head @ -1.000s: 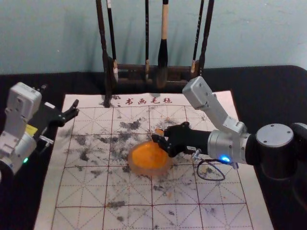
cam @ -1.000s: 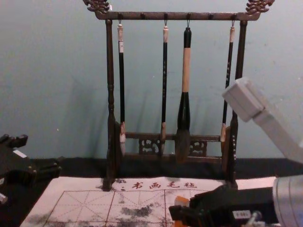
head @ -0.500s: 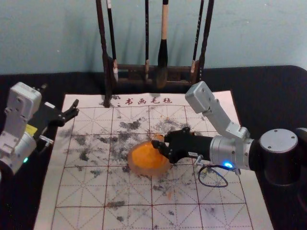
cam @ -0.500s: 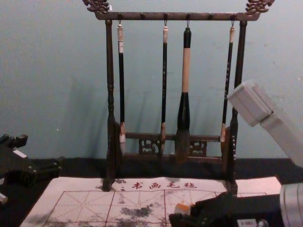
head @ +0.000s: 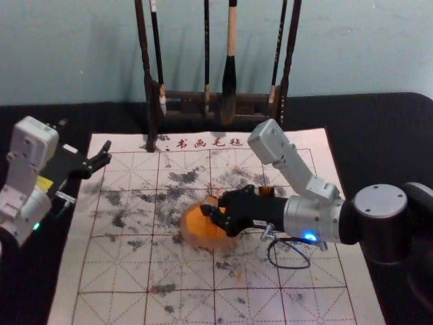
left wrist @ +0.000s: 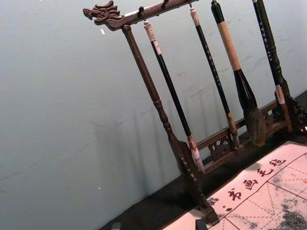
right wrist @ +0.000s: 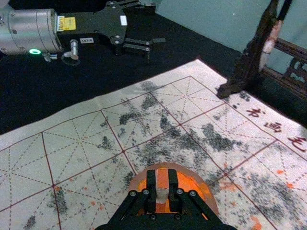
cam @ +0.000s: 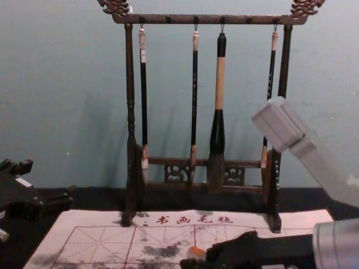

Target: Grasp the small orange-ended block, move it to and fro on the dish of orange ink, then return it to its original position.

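Note:
Over the orange ink dish (head: 196, 229), my right gripper (head: 209, 206) reaches in from the right in the head view. In the right wrist view, my right gripper (right wrist: 162, 188) is shut on the small block (right wrist: 162, 193), whose orange part lies between the fingertips above the dish (right wrist: 208, 201). The block's orange end (cam: 196, 253) shows beside the gripper in the chest view. Whether the block touches the ink is hidden. My left gripper (head: 105, 157) stays parked, open, near the mat's back left corner.
A wooden rack (head: 189, 96) with several hanging brushes stands at the mat's back edge. The white gridded mat (head: 122, 271), stained with dark ink, lies on a black table. Something orange-brown (head: 266, 191) shows behind the right gripper.
The right gripper has shifted left over the dish with the block in it, after a slight move to the right. The left arm has stayed still.

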`<state>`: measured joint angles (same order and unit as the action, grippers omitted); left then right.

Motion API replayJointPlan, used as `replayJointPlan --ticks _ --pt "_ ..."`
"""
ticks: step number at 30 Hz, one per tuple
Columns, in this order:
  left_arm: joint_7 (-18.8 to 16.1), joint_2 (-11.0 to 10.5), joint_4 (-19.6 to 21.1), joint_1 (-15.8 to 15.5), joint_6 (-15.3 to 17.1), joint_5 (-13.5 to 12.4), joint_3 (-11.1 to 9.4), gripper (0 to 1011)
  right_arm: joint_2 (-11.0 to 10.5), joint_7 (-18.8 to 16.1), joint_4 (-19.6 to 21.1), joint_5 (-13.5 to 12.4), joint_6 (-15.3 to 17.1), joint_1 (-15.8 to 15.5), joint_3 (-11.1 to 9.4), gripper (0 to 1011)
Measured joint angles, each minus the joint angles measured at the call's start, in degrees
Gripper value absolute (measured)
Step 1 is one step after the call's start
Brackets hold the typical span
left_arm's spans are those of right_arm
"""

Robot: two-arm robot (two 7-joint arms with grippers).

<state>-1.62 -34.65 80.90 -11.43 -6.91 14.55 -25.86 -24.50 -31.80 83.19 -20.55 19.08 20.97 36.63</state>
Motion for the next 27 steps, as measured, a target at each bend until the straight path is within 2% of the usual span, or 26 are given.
replayJointPlan --ticks 14,27 --pt "0.0 0.0 0.0 0.0 0.0 0.0 0.0 1001 2.4 -0.2 -3.2 0.5 -0.8 2.3 1.6 110" --pt "0.0 0.0 0.0 0.0 0.0 0.0 0.0 1001 3.9 0.9 -6.0 1.5 -1.5 4.0 1.0 110"
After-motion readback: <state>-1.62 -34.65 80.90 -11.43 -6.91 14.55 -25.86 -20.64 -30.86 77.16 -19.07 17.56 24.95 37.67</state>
